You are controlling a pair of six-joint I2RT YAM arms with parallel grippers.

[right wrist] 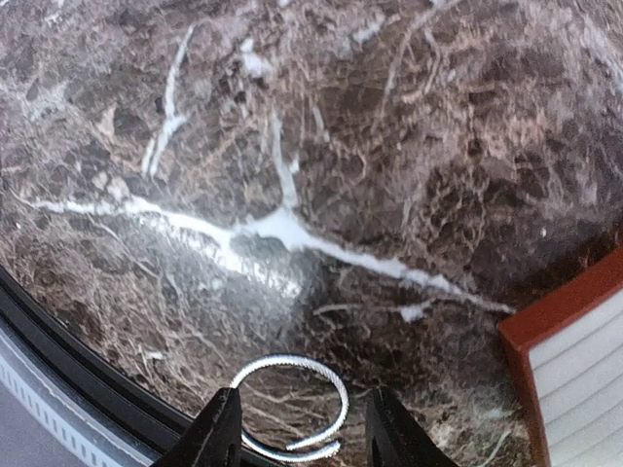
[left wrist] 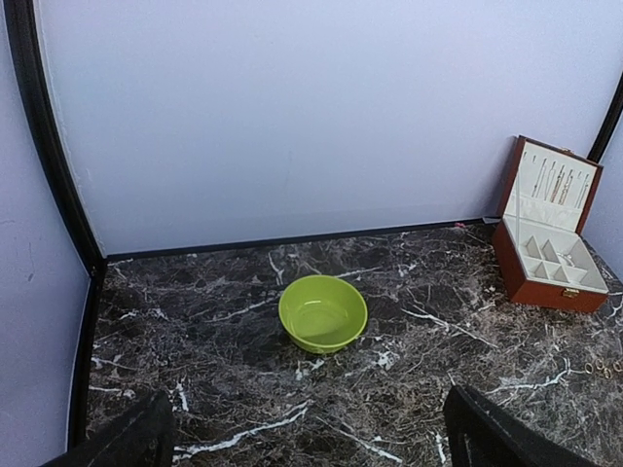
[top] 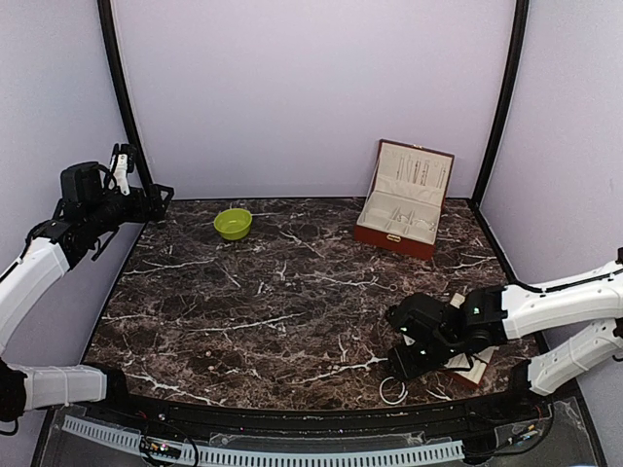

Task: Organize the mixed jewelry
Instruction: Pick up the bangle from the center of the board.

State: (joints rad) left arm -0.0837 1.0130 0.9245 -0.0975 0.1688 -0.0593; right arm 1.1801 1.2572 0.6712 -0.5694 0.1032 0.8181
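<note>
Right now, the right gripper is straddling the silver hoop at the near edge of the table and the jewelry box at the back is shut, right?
Not quite: the jewelry box stands open, lid raised, as the top external view shows. The rest holds: the right gripper straddles the silver hoop at the near edge of the table.

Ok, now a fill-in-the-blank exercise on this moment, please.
The silver hoop lies on the table between the right gripper's two ___.
The bowl is ___ in colour.
The lid of the jewelry box stands ___.
The left gripper holds ___.
Missing words: fingers; green; open; nothing.
</note>
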